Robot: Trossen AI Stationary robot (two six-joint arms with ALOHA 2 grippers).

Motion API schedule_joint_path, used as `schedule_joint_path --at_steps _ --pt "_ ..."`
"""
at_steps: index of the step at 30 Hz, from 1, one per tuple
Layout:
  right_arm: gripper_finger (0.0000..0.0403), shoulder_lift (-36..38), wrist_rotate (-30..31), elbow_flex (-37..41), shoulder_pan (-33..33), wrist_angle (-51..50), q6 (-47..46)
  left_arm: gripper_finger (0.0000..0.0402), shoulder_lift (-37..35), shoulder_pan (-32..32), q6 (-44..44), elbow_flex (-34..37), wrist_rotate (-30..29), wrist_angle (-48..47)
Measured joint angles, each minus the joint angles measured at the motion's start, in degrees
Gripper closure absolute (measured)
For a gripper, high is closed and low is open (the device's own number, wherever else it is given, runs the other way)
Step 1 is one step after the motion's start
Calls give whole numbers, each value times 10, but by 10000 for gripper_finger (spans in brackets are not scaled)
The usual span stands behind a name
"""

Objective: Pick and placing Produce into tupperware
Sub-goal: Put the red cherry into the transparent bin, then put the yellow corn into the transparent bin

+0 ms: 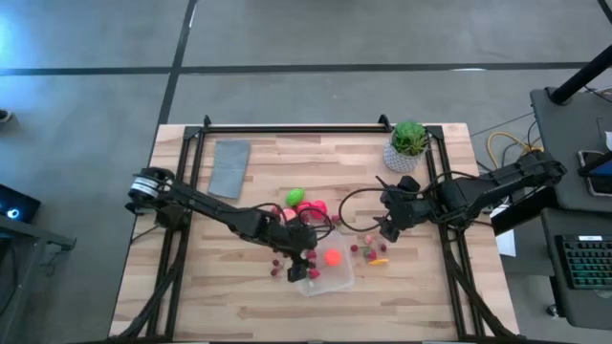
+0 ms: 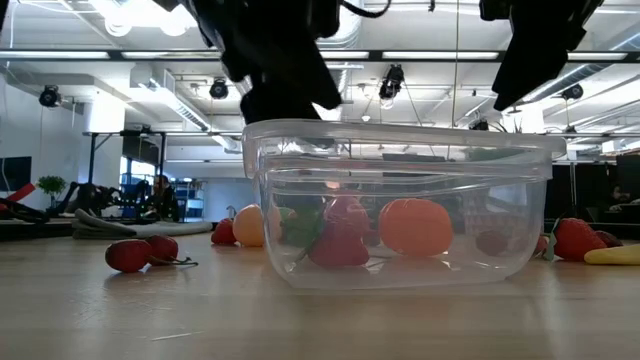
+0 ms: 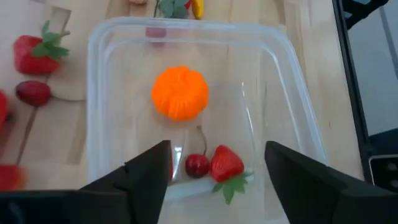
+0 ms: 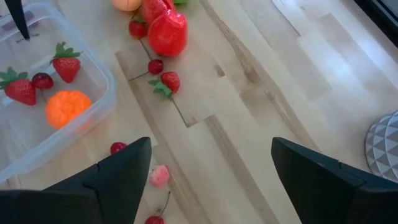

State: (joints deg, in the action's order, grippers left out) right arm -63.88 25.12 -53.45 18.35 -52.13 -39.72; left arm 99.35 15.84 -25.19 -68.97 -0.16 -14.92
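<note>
Nearest the table's front edge sat the tupperware (image 1: 323, 272), a clear square tub with rounded corners, standing upright on the pale wooden table (image 1: 239, 296). Inside it lay an orange pumpkin-shaped piece (image 3: 180, 92), 1 strawberry (image 3: 226, 165) and 1 cherry (image 3: 197, 165); the right wrist view showed a 2nd strawberry in the tub as well. Directly above the tub hung the left gripper (image 3: 214, 171), its 2 dark fingers spread apart with nothing between them. The left arm reached in from the table's left side.

Just beyond the tub, toward the middle of the table, the rest of the produce lay loose: a red pepper-like piece (image 4: 167, 32), a green rounded piece (image 1: 295, 197), a pink piece (image 1: 313, 207), and several small red berries and strawberries scattered on the wood (image 4: 166, 82). A pale pink piece (image 4: 159, 176) rested close to the tub's right side, near a small yellow piece (image 1: 379, 260).

Over that scatter, to the right of the tub, the right gripper (image 4: 205, 174) hovered with its fingers wide apart and empty.

Farther back, a flat grey cloth (image 1: 229, 167) lay at the left rear of the table, and a green potted plant (image 1: 407, 145) in a white pot stood at the right rear corner.
</note>
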Motion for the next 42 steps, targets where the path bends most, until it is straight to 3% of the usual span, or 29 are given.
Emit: schedule_joint_path --at_steps 7,16,22,31,42 --pt "78 0 0 0 0 0 7 146 -97 0 0 2 -13 -147" --pt "85 1 5 0 0 2 7 146 -229 -12 1 52 -155 -288" --pt "80 1 -16 0 0 1 -13 146 -287 -21 0 102 -153 -283" --pt "78 -1 -197 4 10 -30 -18 146 -332 -21 0 135 -153 -286" --pt "86 -72 -224 44 119 8 -73 146 -335 -21 -16 157 -152 -285"
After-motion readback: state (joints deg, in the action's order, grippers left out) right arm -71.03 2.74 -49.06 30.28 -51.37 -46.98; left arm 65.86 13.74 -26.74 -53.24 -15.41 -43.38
